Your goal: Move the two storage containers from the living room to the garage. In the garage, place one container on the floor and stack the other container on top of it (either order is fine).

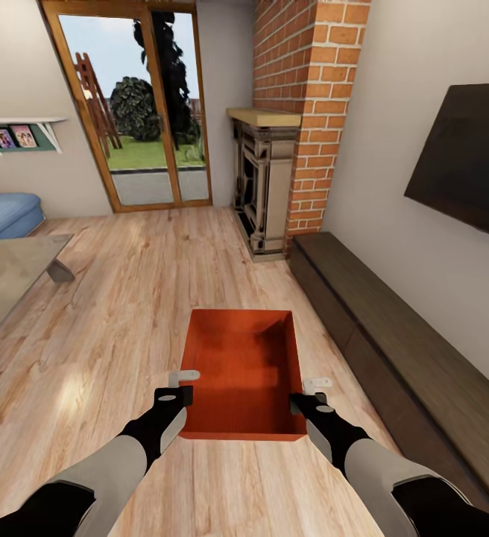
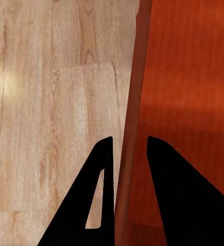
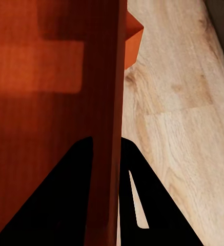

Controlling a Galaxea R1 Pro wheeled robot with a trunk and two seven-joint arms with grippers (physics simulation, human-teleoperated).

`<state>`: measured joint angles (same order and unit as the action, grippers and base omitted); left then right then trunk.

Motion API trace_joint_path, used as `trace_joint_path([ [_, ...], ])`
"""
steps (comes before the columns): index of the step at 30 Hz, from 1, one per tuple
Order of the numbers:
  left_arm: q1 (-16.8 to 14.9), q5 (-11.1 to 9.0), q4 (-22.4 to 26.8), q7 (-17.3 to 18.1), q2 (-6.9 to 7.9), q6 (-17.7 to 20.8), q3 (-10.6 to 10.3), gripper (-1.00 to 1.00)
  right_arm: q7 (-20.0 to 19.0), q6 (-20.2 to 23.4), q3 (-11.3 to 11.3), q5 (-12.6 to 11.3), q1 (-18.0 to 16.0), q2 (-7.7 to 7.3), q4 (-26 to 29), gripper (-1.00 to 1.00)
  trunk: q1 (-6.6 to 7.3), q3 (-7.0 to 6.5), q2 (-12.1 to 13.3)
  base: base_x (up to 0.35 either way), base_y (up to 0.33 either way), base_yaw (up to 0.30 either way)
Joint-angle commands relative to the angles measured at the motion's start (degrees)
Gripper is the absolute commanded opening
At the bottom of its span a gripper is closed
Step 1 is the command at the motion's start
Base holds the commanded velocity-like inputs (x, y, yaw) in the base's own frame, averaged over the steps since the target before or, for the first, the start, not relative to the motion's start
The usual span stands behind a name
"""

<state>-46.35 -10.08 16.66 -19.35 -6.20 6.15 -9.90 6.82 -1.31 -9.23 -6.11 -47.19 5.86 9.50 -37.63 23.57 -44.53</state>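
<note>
One orange-red open-topped storage container (image 1: 243, 369) sits low over the light wood floor of the living room, straight ahead of me. My left gripper (image 1: 187, 388) is shut on its left wall near the front corner, and my right gripper (image 1: 305, 395) is shut on its right wall. In the left wrist view the black fingers (image 2: 99, 184) straddle the thin wall (image 2: 135, 102), as do those (image 3: 137, 195) in the right wrist view around the wall (image 3: 109, 102). An orange-red corner (image 3: 134, 38) pokes out beyond that wall; whether it belongs to this bin I cannot tell.
A long low dark-wood cabinet (image 1: 393, 328) runs along the right wall under a black TV (image 1: 468, 156). The brick column (image 1: 311, 112) and fireplace (image 1: 263, 186) stand ahead right, and a glass door (image 1: 140, 104) ahead. A grey table (image 1: 13, 276) and blue sofa (image 1: 2, 212) are on the left.
</note>
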Motion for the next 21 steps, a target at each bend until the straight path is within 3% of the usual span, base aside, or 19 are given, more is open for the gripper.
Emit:
trace_joint_path([
  [1,-0.06,1.27,0.30,-0.86,0.00,0.13,0.72,-1.00,0.29,-0.08,-0.35,-1.31,-0.01,0.03,-0.21,-1.00,-0.01,-0.03,-0.05,0.000,0.000,0.000],
  [7,-0.06,-0.78,0.37,-0.94,0.07,0.02,0.69,-1.00,0.29,0.06,-0.35,-1.34,-0.01,0.03,-0.26,-1.00,-0.01,-0.56,-0.05,0.000,0.000,0.000],
  [21,-0.06,-1.08,0.34,-0.95,0.31,0.01,0.67,-1.00,0.29,0.07,-0.33,-1.36,-0.01,-0.05,-0.27,-1.00,-0.01,-1.81,-0.05,0.000,0.000,0.000],
])
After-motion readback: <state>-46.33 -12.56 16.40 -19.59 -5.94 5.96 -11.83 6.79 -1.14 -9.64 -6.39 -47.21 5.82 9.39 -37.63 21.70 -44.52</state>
